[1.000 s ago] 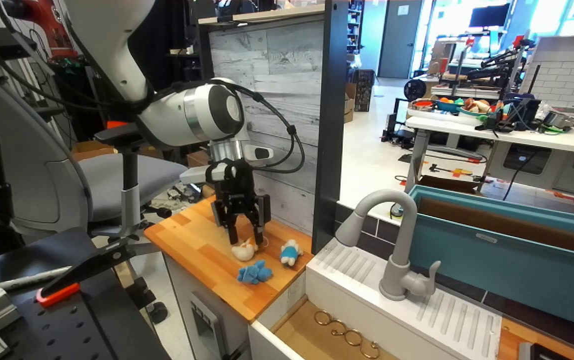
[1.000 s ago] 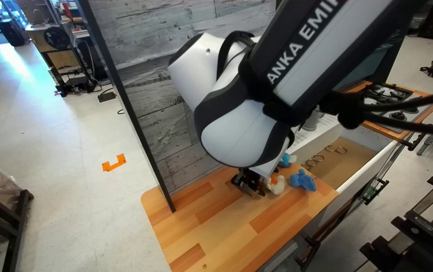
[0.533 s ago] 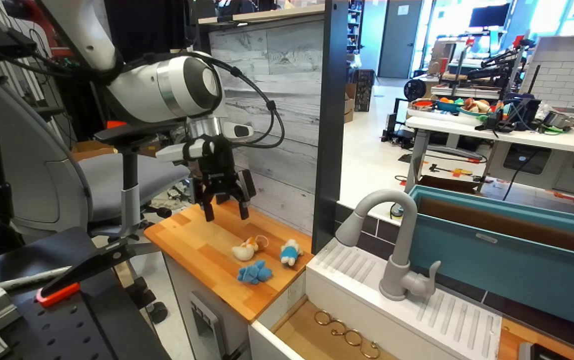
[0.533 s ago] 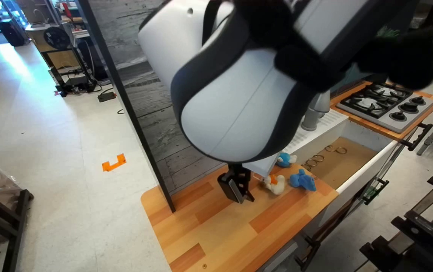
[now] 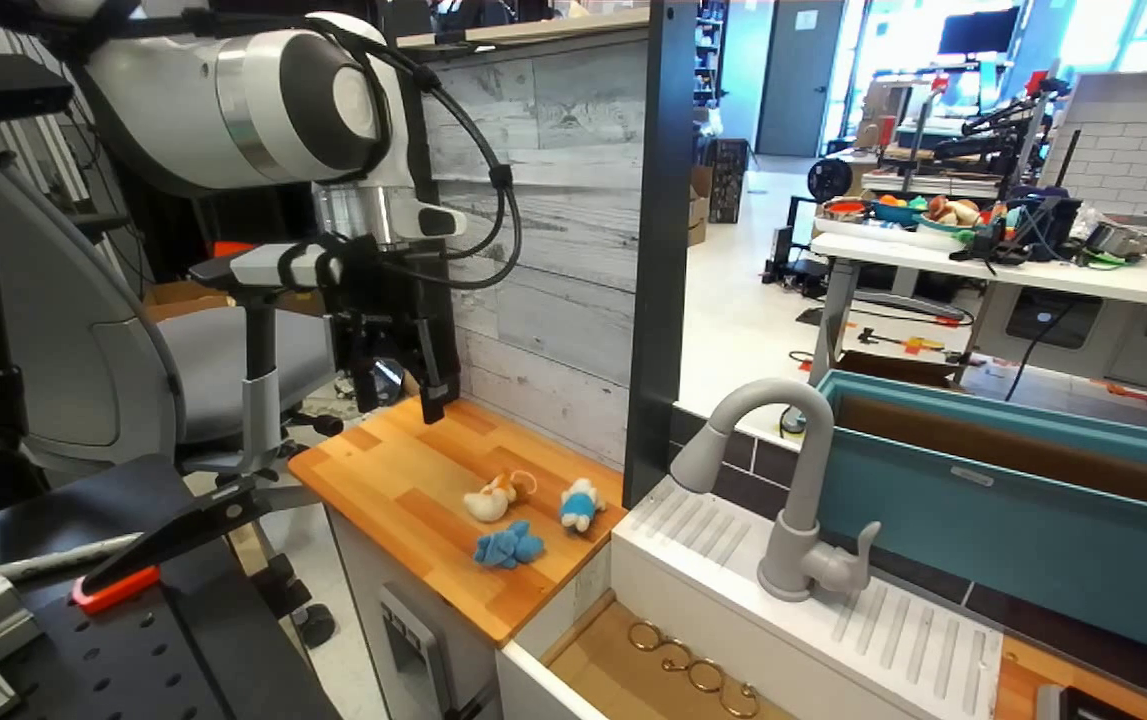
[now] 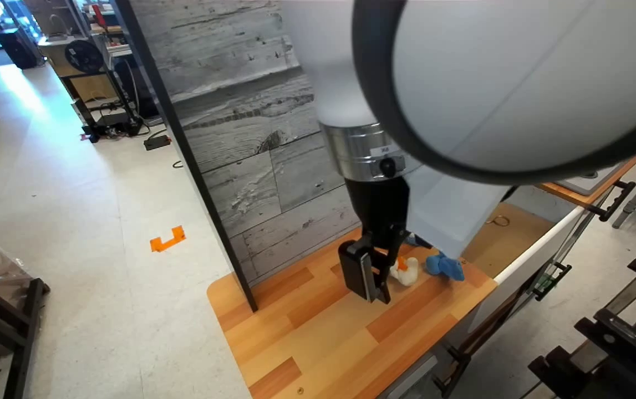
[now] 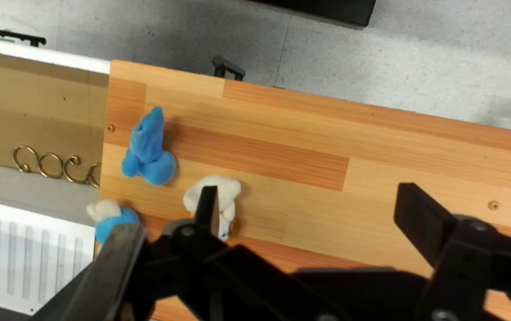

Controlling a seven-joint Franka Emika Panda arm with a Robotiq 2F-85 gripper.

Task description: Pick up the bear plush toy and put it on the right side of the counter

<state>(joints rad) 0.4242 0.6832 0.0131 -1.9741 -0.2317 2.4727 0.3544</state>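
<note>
The bear plush toy, a small cream-white lump with an orange patch, lies on the counter in both exterior views (image 5: 488,502) (image 6: 407,275). In the wrist view the bear plush toy (image 7: 224,189) is partly hidden behind a finger. The counter (image 5: 403,470) is an orange-brown wooden top, also under the gripper in the wrist view (image 7: 415,165). My gripper (image 5: 400,408) is open and empty, raised above the counter and apart from the toy. Its fingers stand wide apart in the wrist view (image 7: 308,189).
A bright-blue toy (image 5: 509,546) and a white toy with blue clothing (image 5: 581,506) lie near the bear plush, by the sink end. The sink unit (image 5: 673,510) with a grey faucet (image 5: 793,500) adjoins the counter. A grey wood-panel wall (image 5: 553,300) stands behind.
The gripper was over the bear plush toy a second ago. It has since risen and moved away from it, toward the counter's far end from the sink. The toys have not moved.
</note>
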